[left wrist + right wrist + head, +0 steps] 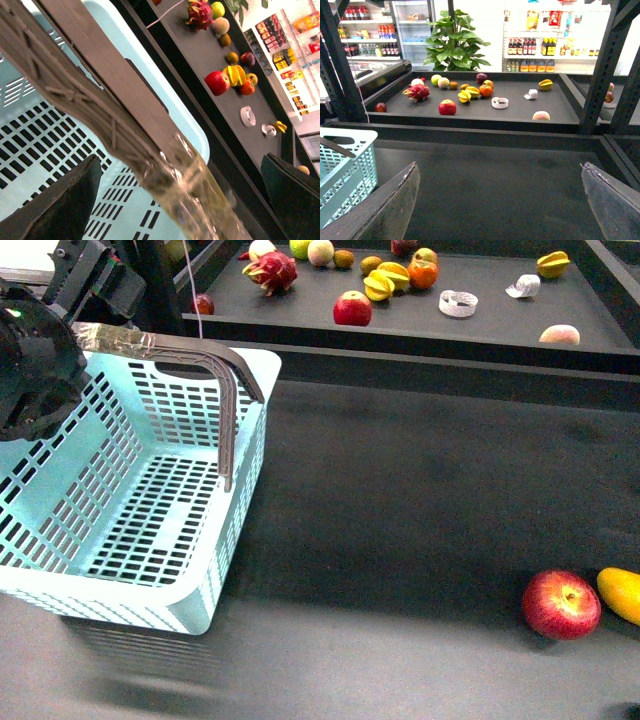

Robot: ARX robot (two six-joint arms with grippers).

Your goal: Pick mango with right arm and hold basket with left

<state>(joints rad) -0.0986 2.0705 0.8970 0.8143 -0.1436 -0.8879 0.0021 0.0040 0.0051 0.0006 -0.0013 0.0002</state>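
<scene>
The light blue basket (150,510) stands at the left of the dark table, one grey-brown handle (215,370) raised over it. My left arm (35,365) hangs over its far left rim. In the left wrist view the taped part of the handle (185,185) runs between the fingers of my open left gripper (182,200) without touching either. The yellow-orange mango (622,592) lies at the table's right edge, partly cut off, next to a red apple (561,604). My right gripper (500,200) is open over bare table, with the basket's corner (345,165) to one side and no mango in that view.
A raised dark tray (480,325) along the back holds a dragon fruit (272,271), another red apple (352,309), star fruits (385,282), an orange (422,274) and white tape rolls (459,303). Dark metal posts (605,65) frame it.
</scene>
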